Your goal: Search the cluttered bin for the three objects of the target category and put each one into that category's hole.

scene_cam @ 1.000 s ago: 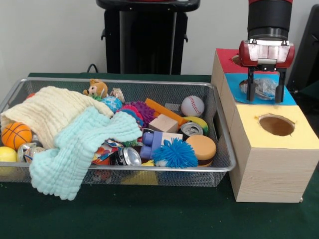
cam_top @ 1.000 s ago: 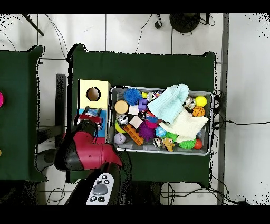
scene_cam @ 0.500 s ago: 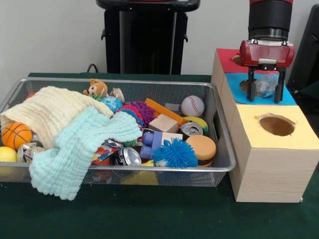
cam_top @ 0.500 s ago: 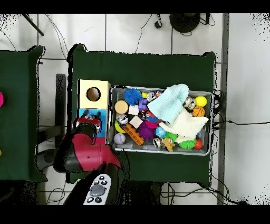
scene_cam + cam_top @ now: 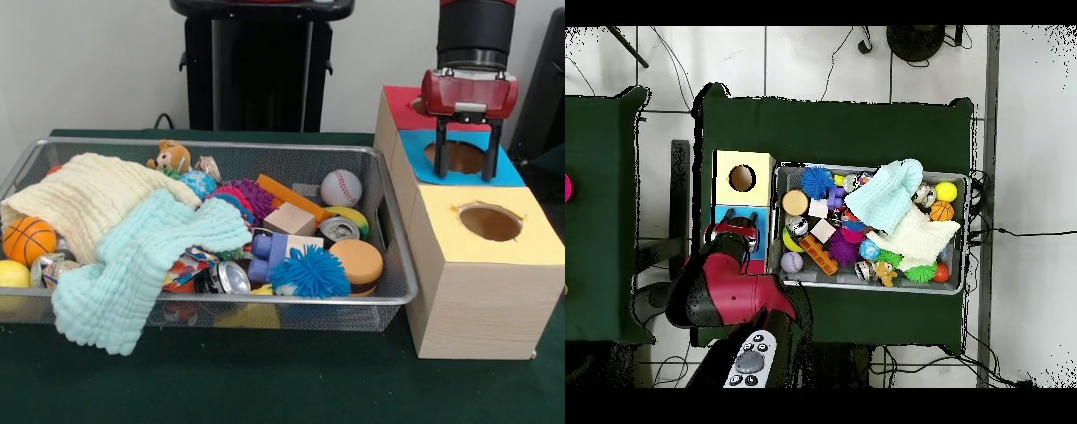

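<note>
My gripper (image 5: 465, 166) hangs open just over the round hole (image 5: 463, 157) in the blue middle section of the wooden box (image 5: 481, 291), with nothing between its fingers. In the overhead view the gripper (image 5: 737, 232) sits over that blue section, beside the bin (image 5: 964, 182). The wire-mesh bin (image 5: 393, 274) holds silver cans (image 5: 338, 230) (image 5: 222, 277), a baseball (image 5: 341, 187), a basketball (image 5: 26, 240), a blue spiky ball (image 5: 311, 271), a wooden block (image 5: 290, 218) and a small teddy (image 5: 172, 157).
A cream cloth (image 5: 88, 199) and a mint cloth (image 5: 141, 265) cover the bin's left half, the mint one spilling over the front rim. The box also has a red section (image 5: 402, 102) behind and a yellow section with its own hole (image 5: 490, 221) in front.
A shiny crumpled object held between the fingers over the blue hole is no longer visible. The gripper is at about the same height and the hole now shows bare.
</note>
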`<state>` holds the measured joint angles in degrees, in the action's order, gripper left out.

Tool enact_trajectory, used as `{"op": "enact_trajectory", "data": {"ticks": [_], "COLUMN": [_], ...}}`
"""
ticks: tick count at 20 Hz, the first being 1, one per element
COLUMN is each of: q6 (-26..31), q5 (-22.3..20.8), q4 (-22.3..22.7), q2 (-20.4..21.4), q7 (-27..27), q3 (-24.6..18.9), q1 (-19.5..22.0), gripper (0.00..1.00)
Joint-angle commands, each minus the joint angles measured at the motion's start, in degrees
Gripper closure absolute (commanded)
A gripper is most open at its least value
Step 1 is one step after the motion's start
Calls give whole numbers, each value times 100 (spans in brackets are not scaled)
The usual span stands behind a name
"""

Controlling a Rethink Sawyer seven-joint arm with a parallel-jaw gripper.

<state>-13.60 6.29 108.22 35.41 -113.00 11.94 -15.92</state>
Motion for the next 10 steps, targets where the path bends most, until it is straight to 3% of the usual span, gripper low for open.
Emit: {"op": "enact_trajectory", "data": {"ticks": [1, 10], "q6": [1087, 1120], "q5": [-229, -181], "q4": [58, -14], "q2": [-76, -135], "q7": [-289, -333], "q3": [-65, -20], "q1": [120, 39], "gripper": [0, 0]}}
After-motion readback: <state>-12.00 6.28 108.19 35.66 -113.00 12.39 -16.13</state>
